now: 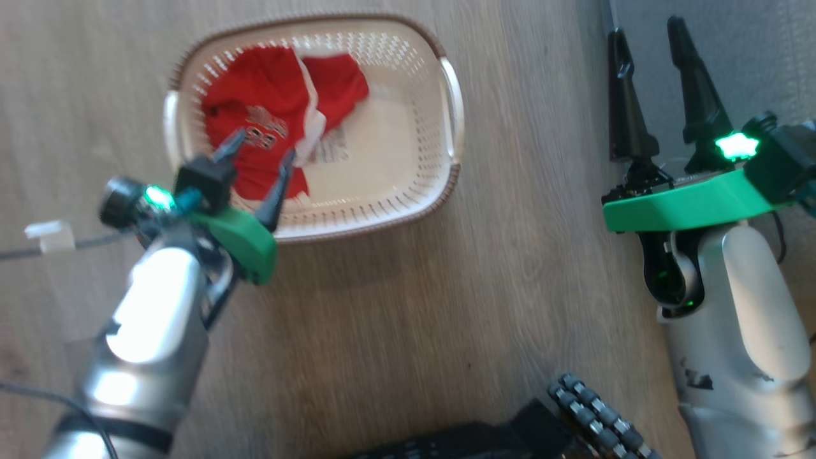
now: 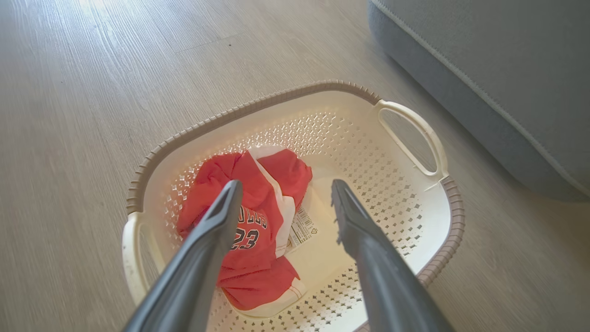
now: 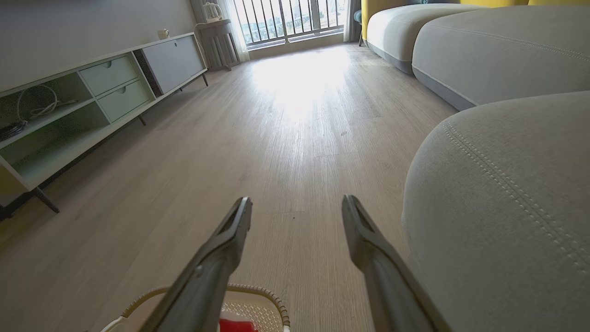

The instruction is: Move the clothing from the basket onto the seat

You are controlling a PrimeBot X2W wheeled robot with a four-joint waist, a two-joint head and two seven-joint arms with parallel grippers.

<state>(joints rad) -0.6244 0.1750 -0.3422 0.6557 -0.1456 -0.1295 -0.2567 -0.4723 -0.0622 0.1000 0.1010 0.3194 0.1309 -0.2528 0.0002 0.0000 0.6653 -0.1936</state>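
Red clothing (image 1: 268,127) with white trim and the number 23 lies bunched in the left half of the cream basket (image 1: 395,185) on the wood floor. From the left wrist view the clothing (image 2: 258,216) sits just beyond my fingertips in the basket (image 2: 405,216). My left gripper (image 1: 261,153) hovers open over the basket's near left rim, above the garment. My right gripper (image 1: 647,41) is open and empty, well right of the basket, at the edge of the grey seat (image 1: 752,57). The seat (image 3: 502,216) fills the right of the right wrist view, beside the open gripper (image 3: 297,205).
A low cabinet (image 3: 92,97) with drawers and open shelves lines the far left wall. More grey cushions (image 3: 484,50) stand farther back on the right. The robot's dark base (image 1: 510,427) shows at the bottom. A cable with a white tag (image 1: 51,236) runs at left.
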